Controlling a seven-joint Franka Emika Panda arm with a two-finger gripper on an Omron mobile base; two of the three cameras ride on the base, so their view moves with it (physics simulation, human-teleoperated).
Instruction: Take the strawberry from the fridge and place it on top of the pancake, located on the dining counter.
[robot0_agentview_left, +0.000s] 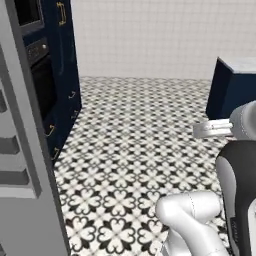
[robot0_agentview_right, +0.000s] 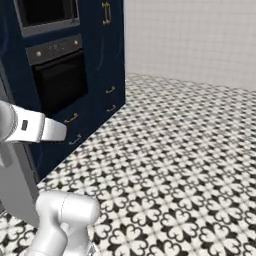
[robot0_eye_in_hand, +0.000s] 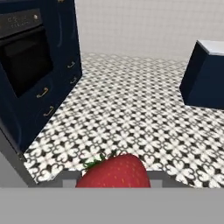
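Note:
The strawberry (robot0_eye_in_hand: 114, 171), red with a green leaf cap, sits low in the hand view right at my gripper (robot0_eye_in_hand: 114, 177), which is shut on it above the patterned floor. My white hand also shows in the left base view (robot0_agentview_left: 200, 130) and the right base view (robot0_agentview_right: 59, 131); the berry is hidden there. The fridge's grey steel door (robot0_agentview_left: 22, 190) stands open at the left edge, also seen as a grey panel (robot0_agentview_right: 14, 185). A corner of the dining counter (robot0_eye_in_hand: 208, 76), a navy base under a pale top, lies ahead to the right (robot0_agentview_left: 234, 85). The pancake is out of view.
Navy cabinets with a built-in black oven (robot0_agentview_right: 60, 75) and brass handles line the left side (robot0_eye_in_hand: 30, 65). Black-and-white patterned floor tiles (robot0_agentview_left: 145, 130) stretch between the cabinets and the counter, up to a white tiled back wall (robot0_agentview_right: 200, 35).

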